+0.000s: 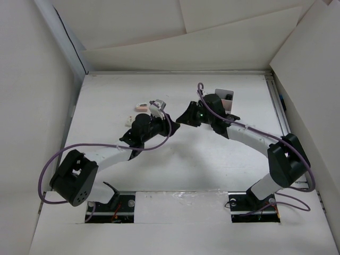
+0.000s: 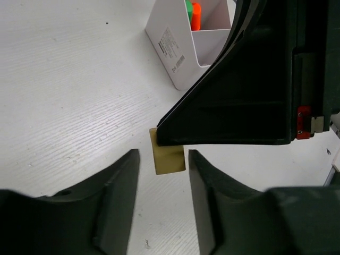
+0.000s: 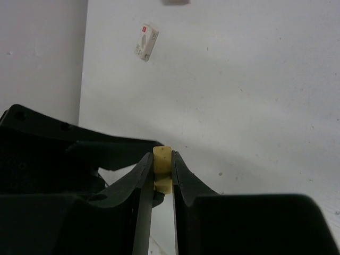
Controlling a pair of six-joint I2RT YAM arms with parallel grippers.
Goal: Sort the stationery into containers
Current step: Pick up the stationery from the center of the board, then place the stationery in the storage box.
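A small beige eraser block (image 3: 162, 169) is pinched between the fingers of my right gripper (image 3: 162, 159), which is shut on it. In the left wrist view the same eraser (image 2: 169, 158) hangs just past the fingertips of my left gripper (image 2: 163, 159). That gripper is open, with a gap on each side of the block. The two grippers meet tip to tip over the middle of the table (image 1: 178, 121). The white container (image 2: 183, 48) stands behind the right gripper and holds a green and an orange marker (image 2: 195, 15). From above the container (image 1: 226, 97) is half hidden by the right arm.
A pink eraser (image 1: 142, 108) and a small beige block (image 1: 132, 118) lie on the table left of the grippers. A white item with a red label (image 3: 145, 41) lies further off in the right wrist view. White walls border the table (image 1: 175, 175) on three sides.
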